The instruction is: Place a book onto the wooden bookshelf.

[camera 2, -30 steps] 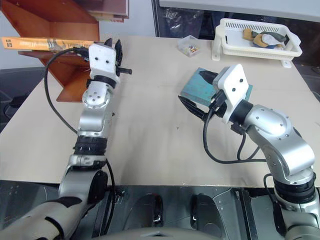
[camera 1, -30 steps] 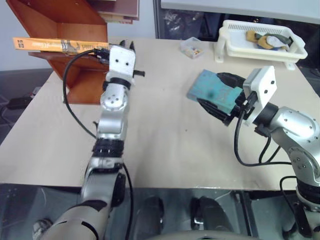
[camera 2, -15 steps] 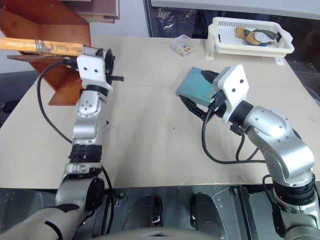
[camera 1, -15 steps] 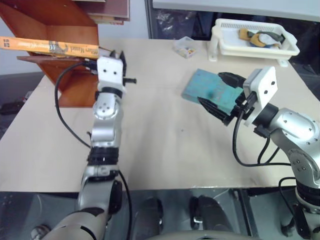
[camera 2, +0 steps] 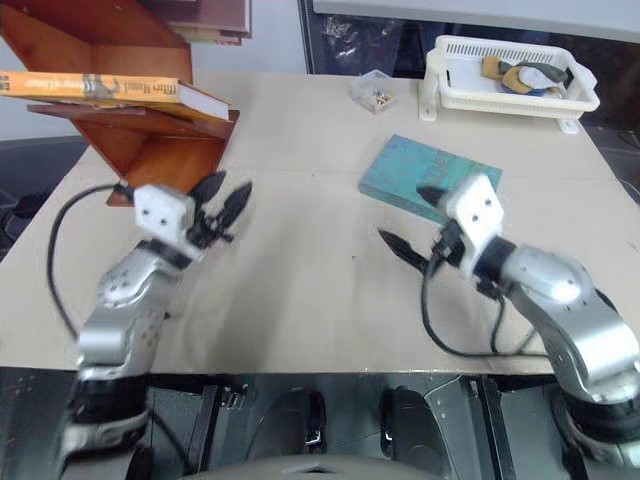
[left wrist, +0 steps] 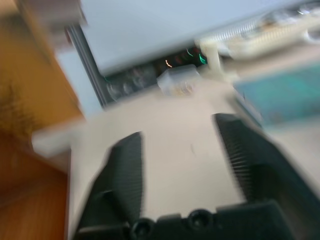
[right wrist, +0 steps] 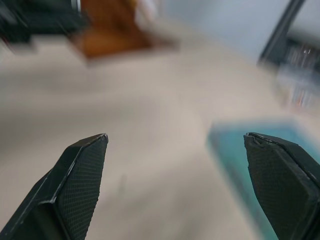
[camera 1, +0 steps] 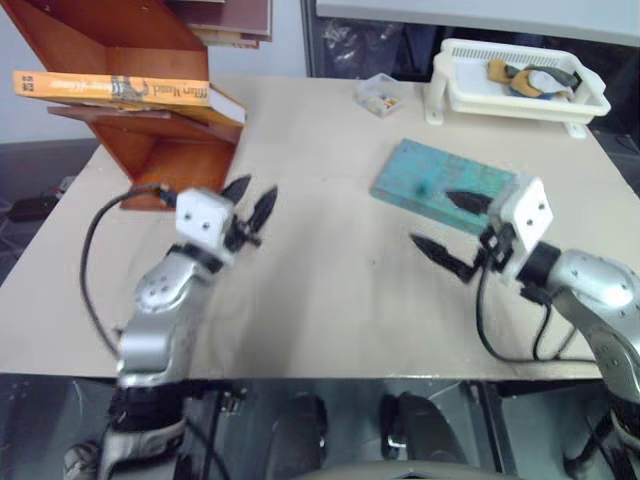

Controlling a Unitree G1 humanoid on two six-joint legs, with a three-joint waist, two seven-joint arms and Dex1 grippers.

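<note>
Book (camera 1: 120,90) lies flat on a board of the wooden bookshelf (camera 1: 150,150), L gripper (camera 1: 250,212) w/ fingers spread, empty, over table (camera 1: 320,280); R gripper (camera 1: 455,232) wide open, empty, beside teal book (camera 1: 440,180).

Silver jointed arms, white camera blocks at wrists, black cables, black ribbed jaws.

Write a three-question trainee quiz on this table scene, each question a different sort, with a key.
1. True or false: the book lies on the bookshelf.
2. What lies between the right tool's fingers? A) the teal book B) nothing C) the basket
3. Fill in: the left tool is ____ (open/shut).

Key: 1 true; 2 B; 3 open.
</note>
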